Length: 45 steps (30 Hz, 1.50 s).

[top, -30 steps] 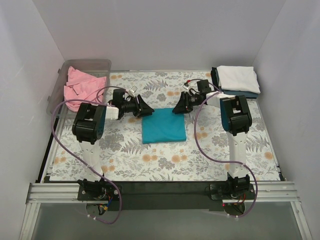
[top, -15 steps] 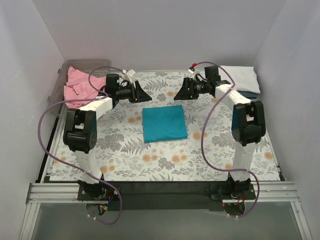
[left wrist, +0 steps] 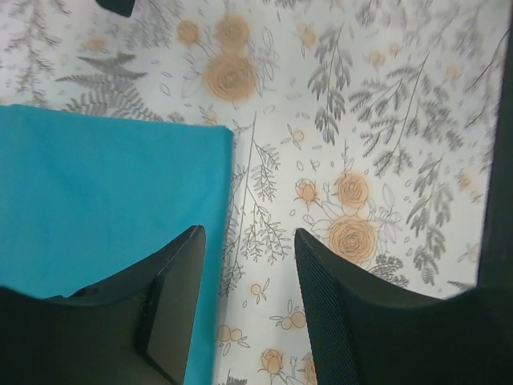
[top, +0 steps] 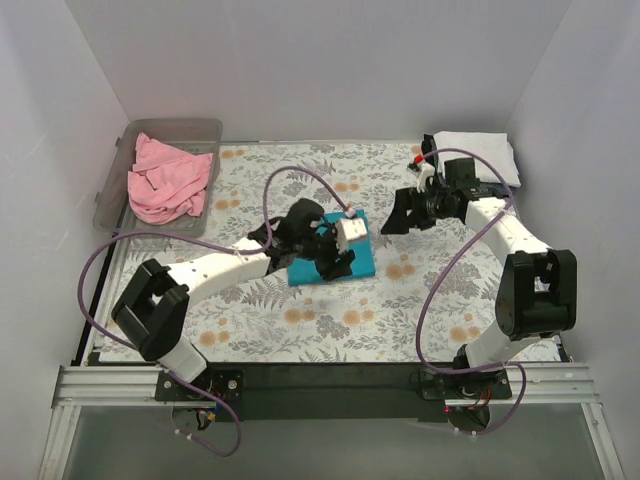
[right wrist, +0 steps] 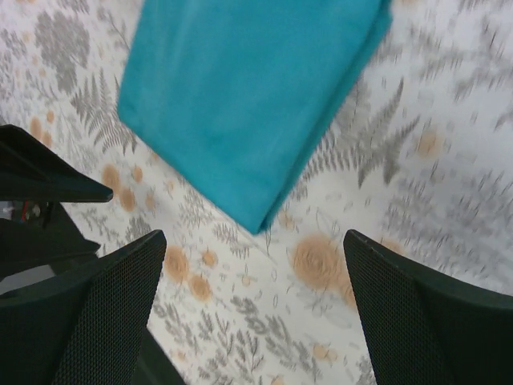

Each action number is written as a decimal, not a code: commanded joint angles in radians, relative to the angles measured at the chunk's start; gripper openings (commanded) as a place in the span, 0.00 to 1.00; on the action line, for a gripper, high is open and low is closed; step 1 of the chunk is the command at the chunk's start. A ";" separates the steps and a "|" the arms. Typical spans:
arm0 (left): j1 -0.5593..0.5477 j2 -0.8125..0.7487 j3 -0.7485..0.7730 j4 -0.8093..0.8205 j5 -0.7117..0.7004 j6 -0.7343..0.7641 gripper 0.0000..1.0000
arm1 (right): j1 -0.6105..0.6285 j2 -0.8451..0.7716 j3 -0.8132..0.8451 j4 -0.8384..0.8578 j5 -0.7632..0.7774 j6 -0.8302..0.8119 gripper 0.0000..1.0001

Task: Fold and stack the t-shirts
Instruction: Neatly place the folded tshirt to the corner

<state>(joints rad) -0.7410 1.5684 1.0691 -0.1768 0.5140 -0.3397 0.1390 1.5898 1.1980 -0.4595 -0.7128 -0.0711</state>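
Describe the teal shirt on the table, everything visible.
The teal t-shirt is folded into a compact, roughly square pad of soft plain cloth, flat near the middle of the floral table cloth. Edges are straight; the right wrist view shows what look like layered folds along one side; no sleeves or collar show. The partly open left gripper is over it, one finger above the cloth, one past its edge; contact cannot be told. The right gripper is apart from it, open.

Teal t-shirt (top: 364, 262) half under left arm (top: 215, 266) (right wrist view blurred)
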 commanded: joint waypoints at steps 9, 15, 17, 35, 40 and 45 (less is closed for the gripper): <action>-0.262 0.223 -0.021 0.148 -0.466 0.335 0.46 | -0.038 -0.094 -0.215 0.088 0.079 0.142 0.98; -0.287 0.314 -0.009 0.253 -0.560 0.422 0.42 | -0.049 -0.134 -0.290 0.154 0.148 0.258 0.98; -0.291 0.331 -0.003 0.270 -0.578 0.432 0.41 | -0.055 -0.157 -0.342 0.200 0.128 0.275 0.98; -0.268 0.320 0.065 0.195 -0.465 0.206 0.00 | -0.058 -0.016 -0.499 0.527 -0.045 0.591 0.98; -0.248 0.266 0.048 0.198 -0.427 0.160 0.00 | -0.038 0.029 -0.499 0.636 -0.024 0.712 0.98; -0.219 0.243 0.054 0.223 -0.404 0.125 0.00 | 0.016 0.047 -0.537 0.746 0.024 0.830 0.98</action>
<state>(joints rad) -0.9794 1.9030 1.1118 0.0261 0.0711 -0.1719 0.1238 1.6257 0.6838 0.1600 -0.7109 0.6540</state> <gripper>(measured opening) 0.025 0.983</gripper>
